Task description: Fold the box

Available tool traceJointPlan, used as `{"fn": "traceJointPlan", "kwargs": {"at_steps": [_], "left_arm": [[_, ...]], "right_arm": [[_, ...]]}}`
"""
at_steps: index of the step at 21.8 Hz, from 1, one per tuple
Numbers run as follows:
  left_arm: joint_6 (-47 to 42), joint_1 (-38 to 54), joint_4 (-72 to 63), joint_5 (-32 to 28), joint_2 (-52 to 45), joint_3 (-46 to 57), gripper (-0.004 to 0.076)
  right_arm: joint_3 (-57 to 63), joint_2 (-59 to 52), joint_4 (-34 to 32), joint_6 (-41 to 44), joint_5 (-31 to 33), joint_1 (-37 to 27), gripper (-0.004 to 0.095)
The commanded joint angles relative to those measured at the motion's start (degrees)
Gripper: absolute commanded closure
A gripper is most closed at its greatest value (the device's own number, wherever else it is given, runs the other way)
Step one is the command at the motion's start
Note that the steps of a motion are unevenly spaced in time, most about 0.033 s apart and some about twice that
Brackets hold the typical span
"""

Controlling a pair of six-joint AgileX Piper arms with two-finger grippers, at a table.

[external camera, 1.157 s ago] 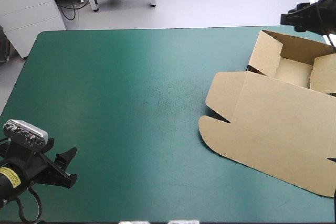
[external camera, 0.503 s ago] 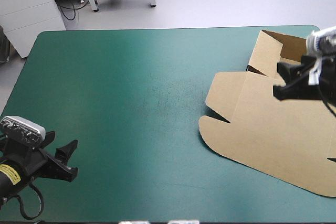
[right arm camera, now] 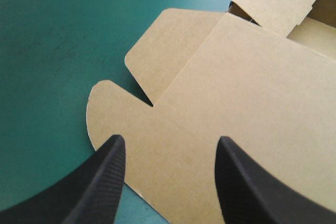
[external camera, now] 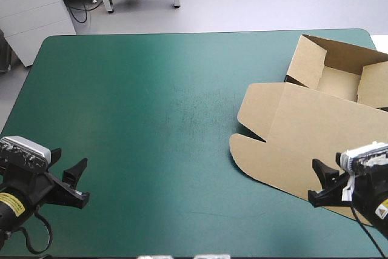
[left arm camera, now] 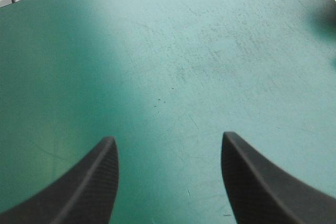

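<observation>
L end effector (external camera: 77, 182) spread wide, holding nothing, over teal-green surface (external camera: 151, 107) nr front-left corner; R end effector (external camera: 316, 182) likewise spread, nothing gripped, over near edge of lid (right arm camera: 236, 108); brown box (external camera: 315, 128) on surface's right side, tray walls up, lid flat.

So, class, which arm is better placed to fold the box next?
Probably the right: the right gripper hangs open over the flat lid of the box, while the left gripper is open over bare table, far from it.
</observation>
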Motion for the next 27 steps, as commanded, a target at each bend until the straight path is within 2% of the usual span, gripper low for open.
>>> {"fn": "traceJointPlan", "kwargs": {"at_steps": [1,6,10,12,18,24,26,27], "left_arm": [[-0.51,-0.25,-0.23,-5.36,-2.25,2.64,0.0329],[-0.87,-0.25,-1.98,-7.34,-9.1,9.79,0.0337],[-0.86,-0.25,-4.5,-7.71,-17.15,13.96,0.0337],[-0.86,-0.25,-4.87,-7.71,-19.58,15.79,0.0337],[-0.86,-0.25,-5.33,-6.02,-20.51,20.59,0.0337],[-0.86,-0.25,-6.01,-5.9,-20.51,21.22,0.0339],[-0.86,-0.25,-6.01,-5.99,-20.51,21.22,0.0339],[-0.86,-0.25,-6.01,-5.99,-20.51,21.22,0.0339]], "right_arm": [[3.84,-4.44,1.33,0.36,-4.78,0.06,0.0467],[9.79,-9.94,2.98,0.36,-4.78,0.06,0.0484],[12.31,-12.47,2.99,0.36,-4.24,0.06,0.0582],[12.31,-12.47,2.99,0.36,-4.21,0.06,0.0589],[13.43,-12.56,2.99,0.36,-3.58,0.06,0.0616],[17.81,-12.91,3.13,0.07,-3.7,0.06,0.0806],[18.31,-12.91,3.68,0.07,-4.55,0.06,0.093],[18.47,-12.91,3.68,0.07,-4.82,0.06,0.093]]}}
